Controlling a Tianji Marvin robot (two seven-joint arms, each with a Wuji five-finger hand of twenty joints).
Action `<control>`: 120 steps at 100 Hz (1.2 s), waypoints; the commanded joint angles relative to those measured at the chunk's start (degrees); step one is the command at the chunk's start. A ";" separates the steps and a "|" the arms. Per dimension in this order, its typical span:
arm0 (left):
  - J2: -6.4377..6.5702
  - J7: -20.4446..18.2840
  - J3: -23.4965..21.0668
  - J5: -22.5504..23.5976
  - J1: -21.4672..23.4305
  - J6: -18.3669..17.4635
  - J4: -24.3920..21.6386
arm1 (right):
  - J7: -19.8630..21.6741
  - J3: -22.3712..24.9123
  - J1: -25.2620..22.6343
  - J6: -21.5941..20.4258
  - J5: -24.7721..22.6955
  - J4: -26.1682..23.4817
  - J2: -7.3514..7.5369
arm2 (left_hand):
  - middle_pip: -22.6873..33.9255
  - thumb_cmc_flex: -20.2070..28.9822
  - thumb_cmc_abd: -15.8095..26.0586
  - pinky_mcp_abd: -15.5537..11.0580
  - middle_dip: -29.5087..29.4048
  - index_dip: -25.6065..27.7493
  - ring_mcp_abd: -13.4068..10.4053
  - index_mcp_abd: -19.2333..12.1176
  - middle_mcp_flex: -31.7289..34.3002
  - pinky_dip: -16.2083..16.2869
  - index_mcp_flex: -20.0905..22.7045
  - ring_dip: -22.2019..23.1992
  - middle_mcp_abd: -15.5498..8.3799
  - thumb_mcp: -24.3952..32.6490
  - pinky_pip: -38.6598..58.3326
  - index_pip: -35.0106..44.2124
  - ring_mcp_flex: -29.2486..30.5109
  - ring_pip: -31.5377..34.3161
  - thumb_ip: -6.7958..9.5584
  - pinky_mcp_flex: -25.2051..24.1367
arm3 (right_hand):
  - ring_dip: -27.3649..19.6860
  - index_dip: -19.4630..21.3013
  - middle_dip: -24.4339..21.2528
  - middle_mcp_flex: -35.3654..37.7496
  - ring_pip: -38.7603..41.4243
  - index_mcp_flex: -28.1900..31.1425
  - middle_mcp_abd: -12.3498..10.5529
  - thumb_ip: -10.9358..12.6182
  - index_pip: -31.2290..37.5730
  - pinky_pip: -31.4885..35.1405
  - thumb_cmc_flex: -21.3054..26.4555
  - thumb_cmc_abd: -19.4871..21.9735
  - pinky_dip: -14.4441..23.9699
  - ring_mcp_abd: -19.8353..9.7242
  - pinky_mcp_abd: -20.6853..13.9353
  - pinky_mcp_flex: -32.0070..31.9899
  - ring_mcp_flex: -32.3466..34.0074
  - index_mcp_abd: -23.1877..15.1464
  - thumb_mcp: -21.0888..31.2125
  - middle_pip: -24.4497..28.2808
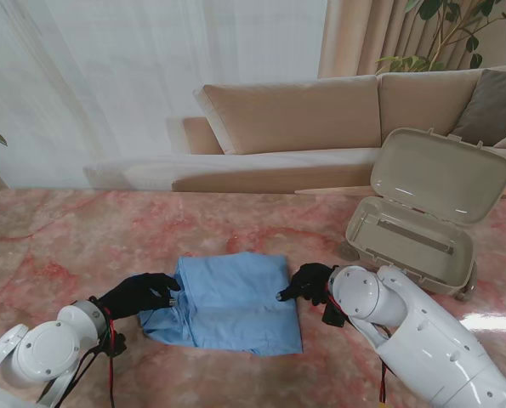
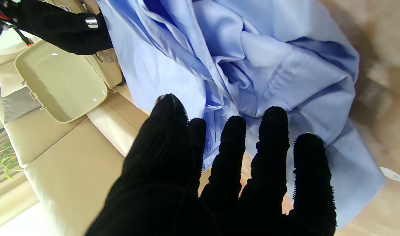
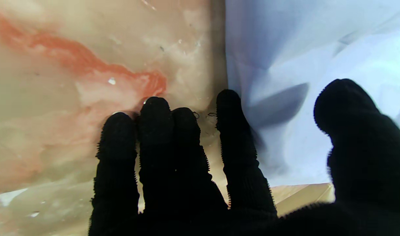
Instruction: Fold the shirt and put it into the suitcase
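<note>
A light blue shirt (image 1: 232, 302) lies folded into a rough rectangle on the marble table, its left edge rumpled (image 2: 252, 65). My left hand (image 1: 139, 294), in a black glove, rests at that rumpled left edge, fingers (image 2: 272, 137) spread and holding nothing. At the shirt's right edge sits my right hand (image 1: 309, 282), its fingers (image 3: 154, 131) flat on the table and its thumb (image 3: 350, 108) over the cloth (image 3: 317, 49). Farther right, the beige suitcase (image 1: 410, 242) stands with its lid (image 1: 440, 174) raised; its inside looks bare.
The pink marble table (image 1: 82, 238) stretches around the shirt. A beige sofa (image 1: 321, 119) with a grey cushion (image 1: 495, 106) stands behind the table, with a curtain and a plant beyond it. The suitcase lid also shows in the left wrist view (image 2: 59, 85).
</note>
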 commanded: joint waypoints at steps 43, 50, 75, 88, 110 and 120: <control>-0.13 0.14 1.50 -1.09 -0.29 0.27 1.29 | 4.89 -8.41 7.05 4.77 2.12 4.83 0.36 | -0.05 1.27 1.74 1.11 0.23 0.06 0.97 0.23 -0.93 0.01 0.06 -0.46 -0.36 -1.42 -0.14 0.59 -0.90 -1.19 1.70 -0.35 | 1.70 6.91 3.32 5.46 2.69 2.53 -2.25 0.69 8.66 1.40 0.24 -2.74 9.74 -0.90 -12.06 35.82 5.56 -0.55 5.97 0.76; -0.15 0.21 1.59 -1.16 -0.38 0.23 1.41 | 4.93 -9.68 8.27 5.28 2.58 5.38 0.28 | -0.01 1.31 1.63 1.08 0.24 0.06 0.98 0.21 -0.93 0.00 0.07 -0.45 -0.42 -1.40 -0.16 0.63 -0.91 -1.19 1.69 -0.36 | 1.61 7.64 3.94 6.92 3.42 3.19 -2.79 0.71 11.41 -2.83 1.26 -2.60 10.24 -1.05 -6.71 31.37 6.73 -1.04 6.14 1.51; -0.22 0.43 1.80 -1.45 -0.52 0.33 1.75 | 4.63 -11.62 10.19 6.28 4.66 6.11 -0.15 | 0.05 1.38 1.53 1.13 0.25 0.04 0.90 0.24 -1.00 0.02 0.03 -0.46 -0.42 -1.26 -0.15 0.74 -0.95 -1.21 1.72 -0.34 | 1.55 2.40 5.58 10.69 4.79 0.10 -4.49 -2.59 31.45 4.37 11.02 -3.10 3.40 -1.95 2.64 4.55 9.46 -4.57 5.67 4.09; -0.28 0.69 1.76 -1.50 -0.41 0.31 1.90 | 3.37 -10.85 9.65 5.99 5.56 5.94 -0.65 | 0.05 1.36 1.48 1.08 0.24 0.01 0.90 0.29 -1.05 0.01 0.06 -0.47 -0.40 -1.21 -0.19 0.79 -0.96 -1.21 1.71 -0.39 | 1.59 1.54 6.08 11.67 5.41 -0.77 -5.21 -2.57 36.27 5.41 13.55 -0.48 2.70 -2.61 2.02 4.47 10.17 -5.33 5.95 5.04; -0.39 1.20 1.43 -1.41 0.06 0.37 1.80 | 0.47 -6.77 6.76 3.74 8.84 5.30 -1.88 | 0.03 1.33 1.43 1.12 0.21 -0.01 1.05 0.29 -1.02 -0.01 0.12 -0.51 -0.29 -1.16 -0.24 0.86 -1.00 -1.26 1.69 -0.41 | 1.88 5.81 6.65 12.42 6.54 -1.70 -5.05 1.34 41.58 6.66 14.32 -1.18 3.34 -2.53 1.09 3.60 10.23 -4.29 13.51 6.17; -0.50 1.64 1.20 -1.48 0.35 0.48 1.54 | -1.91 -4.94 5.16 3.06 9.65 4.86 -2.60 | 0.01 1.19 1.50 1.16 0.20 -0.05 0.95 0.18 -0.97 0.00 0.13 -0.52 -0.38 -1.19 -0.25 0.84 -0.93 -1.26 1.67 -0.43 | 1.49 9.70 7.38 13.67 6.79 -0.61 -4.62 2.77 42.32 7.69 13.25 -3.57 3.86 -2.05 1.38 4.45 11.31 -4.57 18.40 5.81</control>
